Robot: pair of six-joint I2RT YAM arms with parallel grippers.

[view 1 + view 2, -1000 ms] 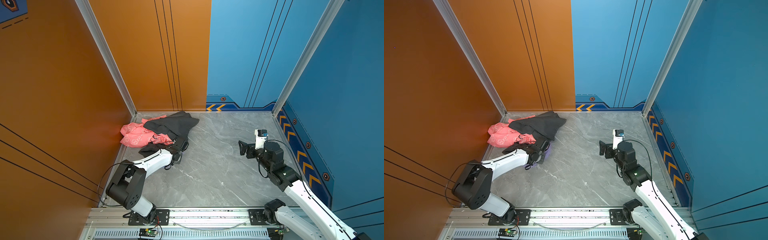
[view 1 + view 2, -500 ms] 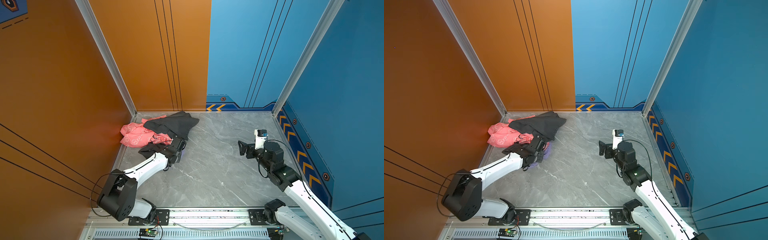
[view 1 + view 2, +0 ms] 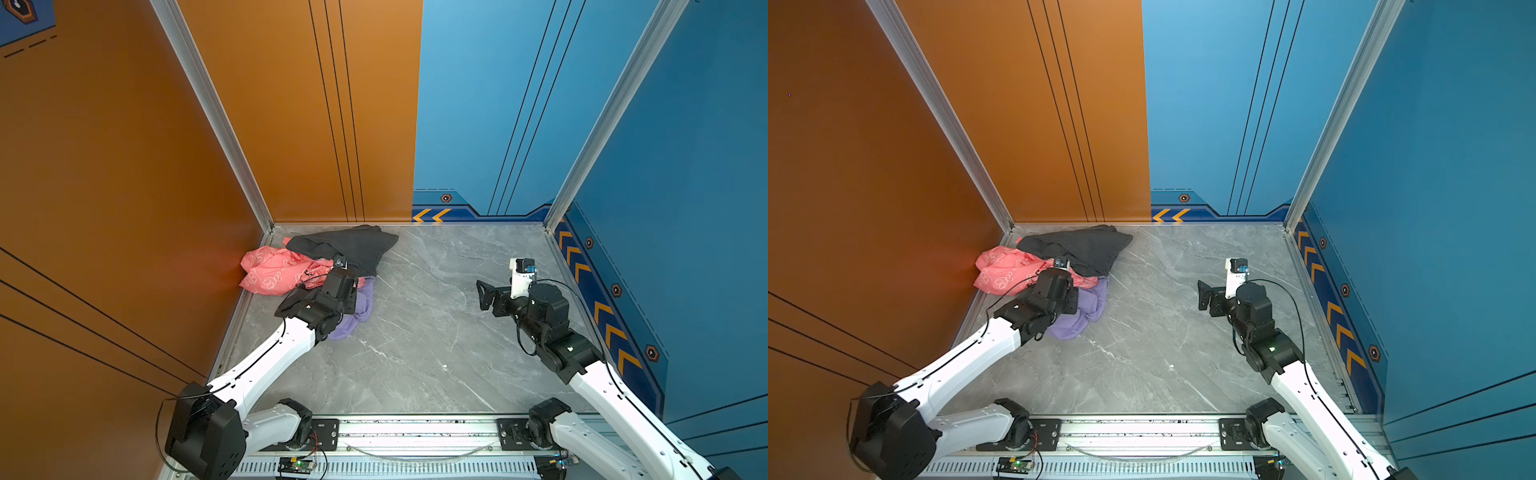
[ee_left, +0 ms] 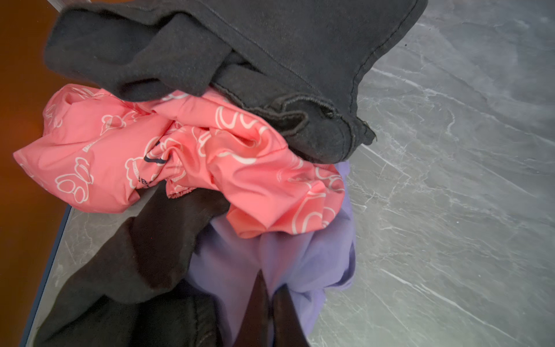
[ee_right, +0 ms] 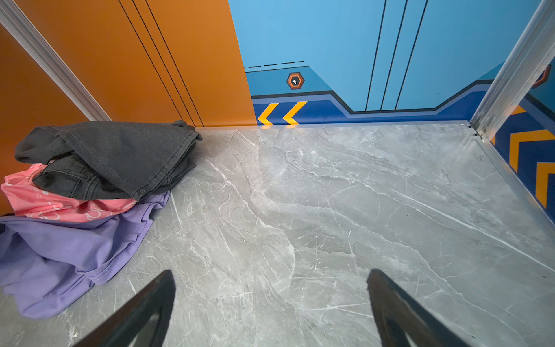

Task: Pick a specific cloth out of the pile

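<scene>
Grey marble surface (image 4: pixel 450 210) bears the limp, light lavender cloth (image 4: pixel 315 255), its exposed fold beside the pink-and-charcoal garment pile (image 4: pixel 210 168) pinched in the closed left tool (image 4: pixel 270 290); the right tool (image 5: pixel 271 273) gapes empty.

The pile (image 3: pixel 1075 249) in the far-left corner of the table (image 3: pixel 1163 340), the cloth (image 3: pixel 1090 305) partly under its near side

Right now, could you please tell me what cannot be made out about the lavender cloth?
- Left gripper: in both top views its own wrist hides the fingertips.
- Lavender cloth: part is buried under the pink cloth in every view.
- Right wrist view: the picture edge cuts it off.
</scene>
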